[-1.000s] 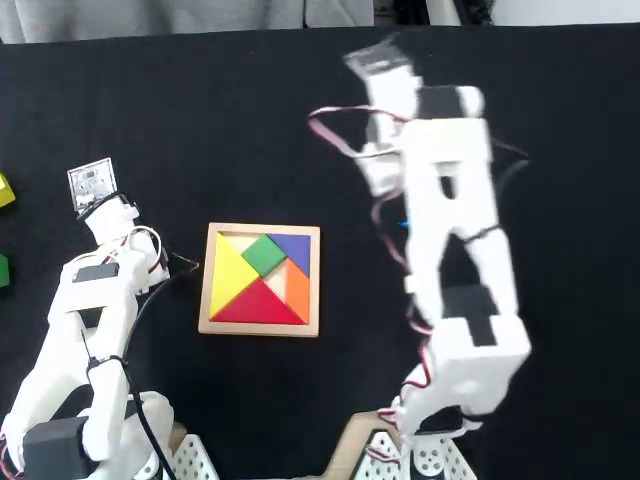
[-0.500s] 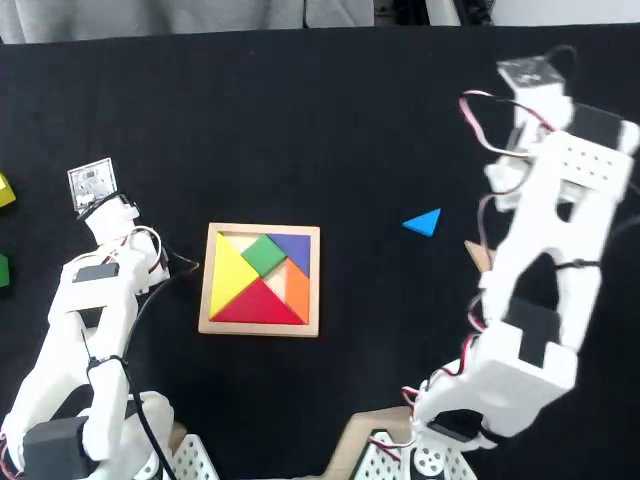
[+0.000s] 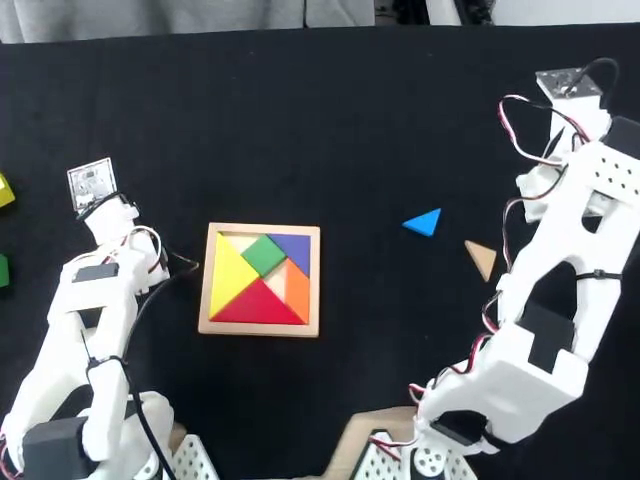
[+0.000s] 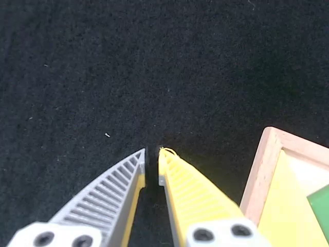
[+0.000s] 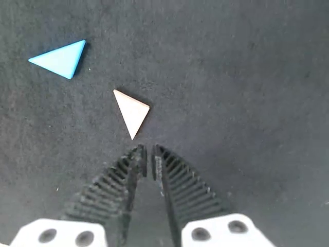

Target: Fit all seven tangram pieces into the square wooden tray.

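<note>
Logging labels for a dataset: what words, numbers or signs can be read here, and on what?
No readable text anywhere.
Small square plate left of the wooden tray: marks too blurred to read.
Matching square plate at far right: also too blurred.
Tray and tangram pieces: no print.

Black-covered table with a grey backdrop.
The table is covered by a black cloth, seen directly under the left gripper and the right gripper. Grey fabric is seen beyond the far edge, well past both grippers, adjoined by a white surface.
</note>
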Controlling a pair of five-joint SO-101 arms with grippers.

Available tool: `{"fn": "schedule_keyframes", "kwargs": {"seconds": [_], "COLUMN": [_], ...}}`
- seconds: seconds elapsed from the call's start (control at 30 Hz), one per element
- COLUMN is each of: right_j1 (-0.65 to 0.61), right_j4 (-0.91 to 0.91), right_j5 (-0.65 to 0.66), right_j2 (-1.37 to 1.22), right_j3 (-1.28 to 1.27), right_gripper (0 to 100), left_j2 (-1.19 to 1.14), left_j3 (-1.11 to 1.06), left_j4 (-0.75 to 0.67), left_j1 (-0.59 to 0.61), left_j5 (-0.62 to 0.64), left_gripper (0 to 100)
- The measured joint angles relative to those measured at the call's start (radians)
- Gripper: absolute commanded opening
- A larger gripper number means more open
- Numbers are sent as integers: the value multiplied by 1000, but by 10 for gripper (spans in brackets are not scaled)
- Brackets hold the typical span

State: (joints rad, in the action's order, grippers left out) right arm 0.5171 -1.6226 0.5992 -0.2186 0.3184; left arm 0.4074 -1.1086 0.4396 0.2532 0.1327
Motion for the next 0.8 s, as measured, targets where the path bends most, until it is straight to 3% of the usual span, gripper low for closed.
{"fn": "schedule_keyframes", "kwargs": {"seconds": [0.2, 0.57, 0.8], "right_j1": [0, 0, 0], "right_j4": [11, 241, 281], "right_j5": [5, 5, 5], "right_j2": [2, 2, 2], "right_j3": [-109, -382, -423], "right_gripper": [11, 19, 164], "left_j2": [0, 0, 0], "left_j3": [0, 0, 0], "left_j4": [0, 0, 0], "left_j1": [0, 0, 0], "left_j5": [0, 0, 0], "left_gripper": [62, 62, 62]}}
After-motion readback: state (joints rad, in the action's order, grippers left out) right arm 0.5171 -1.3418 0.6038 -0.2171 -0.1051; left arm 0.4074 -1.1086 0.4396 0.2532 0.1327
